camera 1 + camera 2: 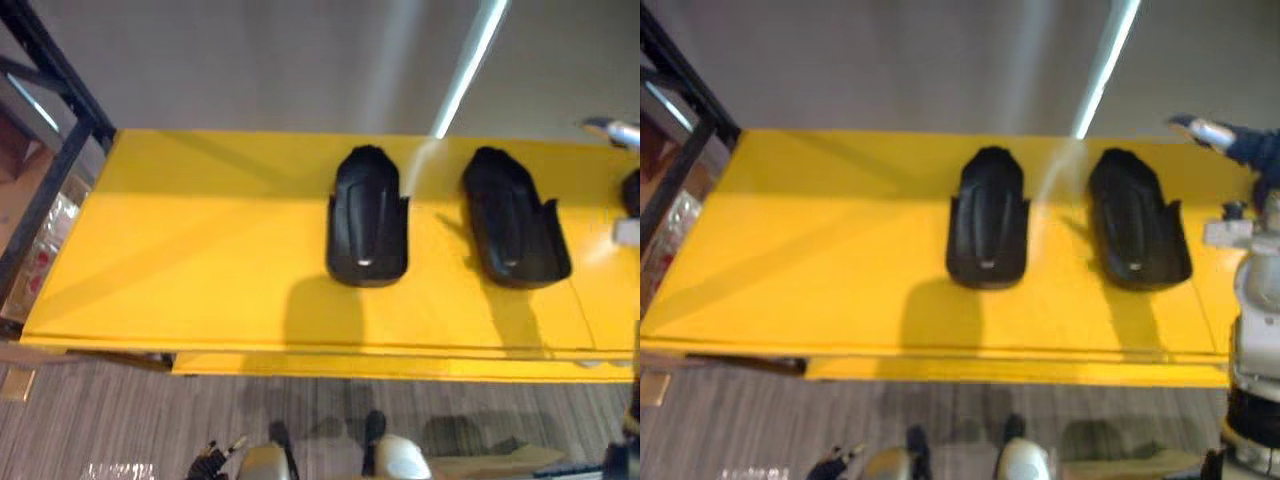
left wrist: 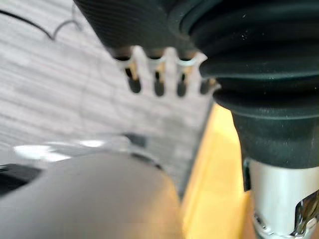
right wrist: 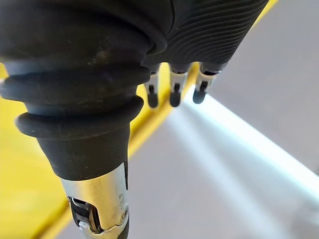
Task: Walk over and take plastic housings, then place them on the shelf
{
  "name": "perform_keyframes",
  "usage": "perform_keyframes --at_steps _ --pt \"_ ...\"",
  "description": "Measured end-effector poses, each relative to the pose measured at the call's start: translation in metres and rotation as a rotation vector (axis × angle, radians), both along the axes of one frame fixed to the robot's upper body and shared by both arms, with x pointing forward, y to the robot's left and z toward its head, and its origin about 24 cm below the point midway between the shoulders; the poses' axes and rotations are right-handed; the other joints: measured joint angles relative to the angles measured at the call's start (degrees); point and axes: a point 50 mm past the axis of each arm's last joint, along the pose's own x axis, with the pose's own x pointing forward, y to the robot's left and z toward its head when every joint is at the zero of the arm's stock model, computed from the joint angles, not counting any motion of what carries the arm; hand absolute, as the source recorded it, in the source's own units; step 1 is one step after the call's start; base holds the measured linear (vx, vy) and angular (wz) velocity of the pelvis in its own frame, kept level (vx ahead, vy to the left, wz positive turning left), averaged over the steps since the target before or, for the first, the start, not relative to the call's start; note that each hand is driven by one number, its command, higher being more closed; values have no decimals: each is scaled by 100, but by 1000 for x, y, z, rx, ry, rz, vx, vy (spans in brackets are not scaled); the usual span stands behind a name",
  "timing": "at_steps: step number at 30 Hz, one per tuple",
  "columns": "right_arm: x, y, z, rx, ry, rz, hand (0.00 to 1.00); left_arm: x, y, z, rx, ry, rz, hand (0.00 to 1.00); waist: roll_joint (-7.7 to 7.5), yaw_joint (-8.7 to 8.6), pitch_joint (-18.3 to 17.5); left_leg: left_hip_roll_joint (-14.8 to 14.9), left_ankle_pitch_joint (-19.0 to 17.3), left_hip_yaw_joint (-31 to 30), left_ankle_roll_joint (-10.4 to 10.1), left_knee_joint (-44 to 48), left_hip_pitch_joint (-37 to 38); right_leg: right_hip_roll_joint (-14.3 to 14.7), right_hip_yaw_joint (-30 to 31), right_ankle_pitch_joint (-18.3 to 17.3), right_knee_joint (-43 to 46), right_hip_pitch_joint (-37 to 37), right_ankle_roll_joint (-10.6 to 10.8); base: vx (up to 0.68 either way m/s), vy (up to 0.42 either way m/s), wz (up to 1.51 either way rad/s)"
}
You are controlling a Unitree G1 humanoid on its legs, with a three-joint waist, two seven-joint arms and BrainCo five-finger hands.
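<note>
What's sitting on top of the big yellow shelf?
The yellow shelf holds a left housing and a right housing, both black, lying apart. The shelf surface beneath each is covered.

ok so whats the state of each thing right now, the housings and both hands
left housing: lying on the yellow shelf, no hand on it
right housing: lying beside it, apart, slightly angled, no hand on it
left hand: open, empty, fingers straight, by the shelf's edge
right hand: open, empty, fingers straight, over the shelf's edge
</note>
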Motion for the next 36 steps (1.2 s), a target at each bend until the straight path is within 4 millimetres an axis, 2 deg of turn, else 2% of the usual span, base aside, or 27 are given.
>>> perform_keyframes --at_steps 1,2,5,7,8,10,13,16,22,26,27,29,30,32,33,35,36 --pt "-3 -5 -9 44 -1 -18 0 -2 0 -1 -2 5 8 0 3 -19 -48 -2 0 9 0 -37 36 7 2 1 -43 40 1 89 5 -17" --pt "-14 -18 -31 159 -3 -72 0 -8 -1 -2 -5 20 25 0 -8 -25 -219 -5 3 95 -6 -180 115 36 73 7 -124 58 12 60 5 -18" --pt "-32 -36 -65 327 -2 -146 0 -13 -1 -4 -3 38 40 0 -17 -63 -332 -9 18 145 -32 -322 288 65 98 9 -214 171 15 103 -2 -11" --pt "-43 -45 -106 502 68 -199 0 -21 -1 -5 -4 60 69 0 -42 -156 -457 -12 30 219 -51 -448 395 84 128 9 -263 204 15 82 5 -11" --pt "-46 -46 -118 548 90 -209 0 -22 -1 -5 -4 63 78 0 -46 -159 -462 -14 31 253 -53 -461 451 85 141 9 -273 230 15 77 16 -18" --pt "-62 -51 -163 715 183 -264 0 -25 -2 -6 -3 74 82 0 -36 -169 -473 -30 31 346 -54 -516 616 83 209 8 -288 346 16 24 23 -18" --pt "-78 -46 -199 864 222 -286 0 -29 -4 -7 -5 87 76 0 19 -196 -525 -54 32 429 -54 -593 713 73 250 9 -291 358 22 -20 22 -15" --pt "-81 -36 -213 900 252 -226 0 -33 -5 -8 -2 113 37 0 57 -314 -565 -58 36 460 -61 -615 794 73 271 10 -293 415 34 -49 6 -7" --pt "-71 -23 -224 923 322 -164 0 -29 -9 -9 -12 139 -72 0 59 -284 -700 -56 160 600 -113 -907 951 129 366 31 -354 418 66 -45 -9 -9" --pt "-69 -19 -226 950 324 -197 0 -23 -10 -10 16 196 -263 0 62 -317 -700 12 169 1104 -174 -991 984 287 823 167 -436 160 26 2 -19 -58" --pt "-73 -20 -226 956 326 -218 0 -21 -10 -10 24 214 -307 0 75 -353 -703 25 158 1240 -192 -989 1007 318 932 208 -473 130 22 42 -21 -59" --pt "-89 -28 -226 958 340 -288 0 -14 -11 -10 64 243 -446 0 51 -579 -649 54 109 1476 -263 -982 1128 376 1110 230 -508 148 17 26 -21 -49" --pt "-94 -31 -226 955 346 -303 0 -12 -11 -10 75 243 -478 0 43 -633 -639 56 100 1552 -277 -981 1180 382 1148 230 -508 151 17 -1 -12 -37" --pt "-108 -36 -223 936 350 -334 0 3 -14 -8 82 220 -543 0 41 -722 -614 51 71 1696 -291 -981 1201 401 1273 233 -526 144 20 -5 -8 -28" --pt "-114 -37 -222 926 364 -333 0 12 -17 -6 89 197 -574 0 21 -834 -586 45 48 1734 -288 -981 1225 403 1328 235 -530 144 23 -33 -8 -31" --pt "-114 -36 -221 920 374 -299 0 31 -24 -2 92 143 -599 0 15 -860 -492 68 -72 1903 -299 -871 1274 451 1510 254 -534 120 31 -40 -6 -49" --pt "-111 -34 -219 910 373 -261 0 41 -33 0 77 102 -602 0 22 -858 -476 143 -270 1953 -294 -511 1161 472 1663 277 -539 49 36 -34 -16 -63"
